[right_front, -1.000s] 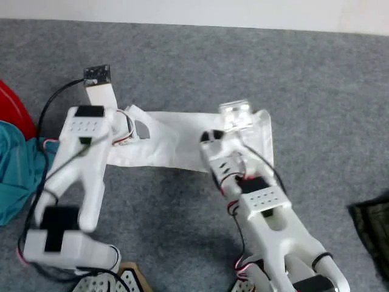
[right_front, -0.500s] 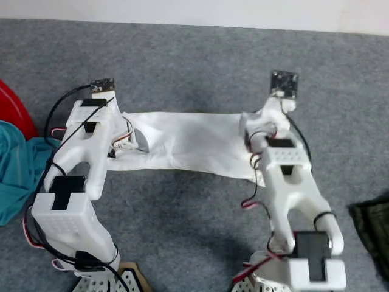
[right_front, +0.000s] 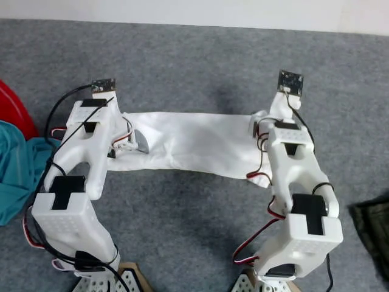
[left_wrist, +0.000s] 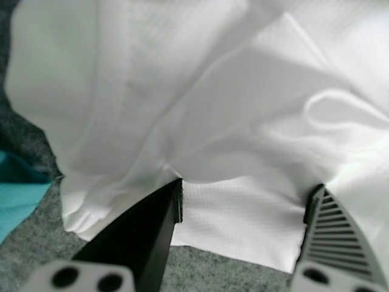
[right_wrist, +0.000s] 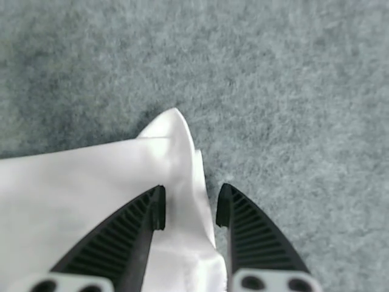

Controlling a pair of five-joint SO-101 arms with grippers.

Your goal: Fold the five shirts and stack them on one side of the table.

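A grey, carpet-like table top (right_front: 200,61) carries a long white fabric shirt (right_front: 194,143), spread flat from left to right across the middle between the two arms. The left gripper (left_wrist: 243,207) stands over the shirt's left end, jaws wide apart with the near hem lying between them. The right gripper (right_wrist: 190,207) sits at the shirt's right end, jaws narrowly apart, straddling its edge. A crumpled teal shirt (right_front: 15,164) lies at the table's left edge, and a dark cloth (right_front: 371,225) at the right.

White shirt (right_front: 194,143), a long rumpled strip laid flat crosswise; teal shirt (right_front: 15,167) bunched just beyond its left end
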